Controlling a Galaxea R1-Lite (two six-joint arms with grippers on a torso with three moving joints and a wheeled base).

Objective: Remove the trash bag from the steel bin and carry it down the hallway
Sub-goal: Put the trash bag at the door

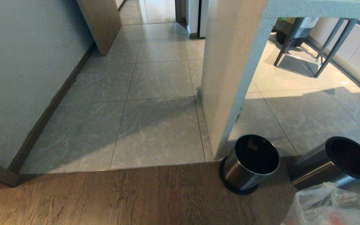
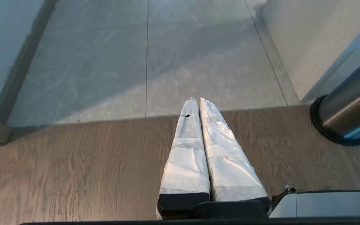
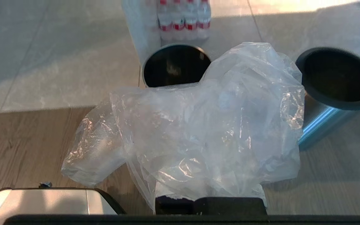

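Trash bag (reddish scraps inside) gripped by right claw | steel bin empty | left claw closed, empty

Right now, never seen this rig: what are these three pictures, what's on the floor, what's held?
It is a wheeled robot with two arms, each ending in a two-finger gripper. One picture comes from a camera on its head, looking down; the other two sit on the wrists, behind the fingers.

The head view shows the hallway of grey tiles ahead, meeting wood planks. On the planks stand two bins: a steel bin without the thick rim, and the steel bin with the thick black rim, both without a bag.

The left gripper is shut on nothing, above the planks. The right gripper's fingers are hidden under the trash bag, which drapes from it, so it seems to hold the bag. Shrink-wrapped bottles stand beyond the bins.
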